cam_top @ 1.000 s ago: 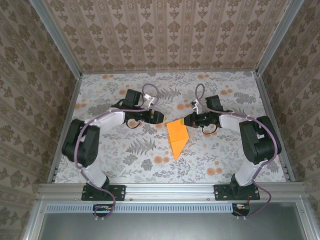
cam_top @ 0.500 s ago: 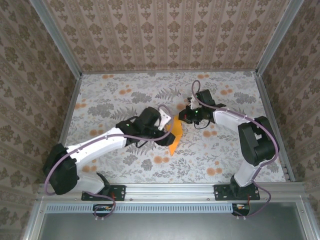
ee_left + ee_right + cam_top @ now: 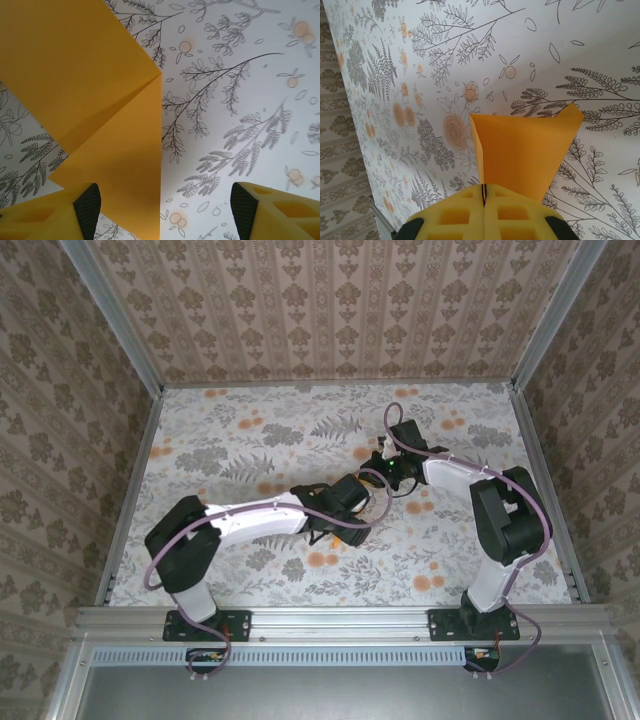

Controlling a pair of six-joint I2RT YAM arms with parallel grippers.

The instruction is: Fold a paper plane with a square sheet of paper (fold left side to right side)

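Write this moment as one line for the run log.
left gripper: open, over orange paper | right gripper: shut on orange paper edge | paper: partly folded

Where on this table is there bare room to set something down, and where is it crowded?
Free: the table's far-left part, between the left rail and the left arm; also the near-right part beside the right arm. Crowded: the middle, where the left gripper and right gripper meet at the orange paper.
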